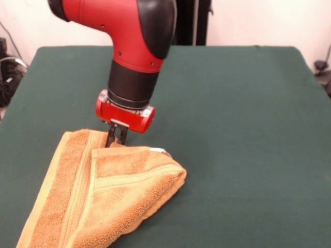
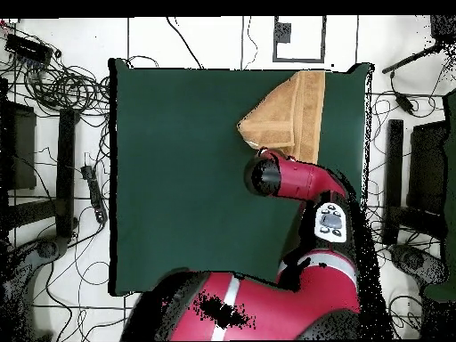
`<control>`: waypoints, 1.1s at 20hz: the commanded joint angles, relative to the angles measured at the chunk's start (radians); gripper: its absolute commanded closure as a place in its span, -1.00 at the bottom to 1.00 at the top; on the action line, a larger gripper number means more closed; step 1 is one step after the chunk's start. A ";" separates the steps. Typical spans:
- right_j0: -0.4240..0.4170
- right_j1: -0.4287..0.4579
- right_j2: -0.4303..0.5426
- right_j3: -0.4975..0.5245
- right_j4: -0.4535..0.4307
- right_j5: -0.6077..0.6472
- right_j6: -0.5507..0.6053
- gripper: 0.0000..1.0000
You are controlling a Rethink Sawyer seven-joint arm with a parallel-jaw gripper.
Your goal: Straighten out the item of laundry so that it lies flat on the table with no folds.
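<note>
The golden-orange towel (image 1: pixel 108 196) lies folded over itself at the front left of the green table (image 1: pixel 238 113), with a paler band along its left edge and a white tag (image 1: pixel 161 151) at the fold's far corner. My gripper (image 1: pixel 116 139) hangs at a slight tilt under the red wrist. Its black fingers stand close together on the far edge of the folded upper layer, which is barely lifted. In the overhead view the towel (image 2: pixel 292 109) lies at the table's (image 2: pixel 178 178) top right, and the arm's head hides the gripper.
The towel reaches the table's near edge in the front view and runs out of the picture at the bottom. Cables and stands (image 2: pixel 62 89) lie on the floor round the table. The red arm (image 2: pixel 312 191) reaches over the table's left part.
</note>
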 commanded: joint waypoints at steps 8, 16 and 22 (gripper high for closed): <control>0.005 0.007 0.163 0.212 -0.015 0.260 0.029 1.00; 0.013 -0.009 0.158 0.260 -0.080 0.105 0.027 1.00; -0.001 -0.025 0.171 0.309 -0.082 0.099 0.038 1.00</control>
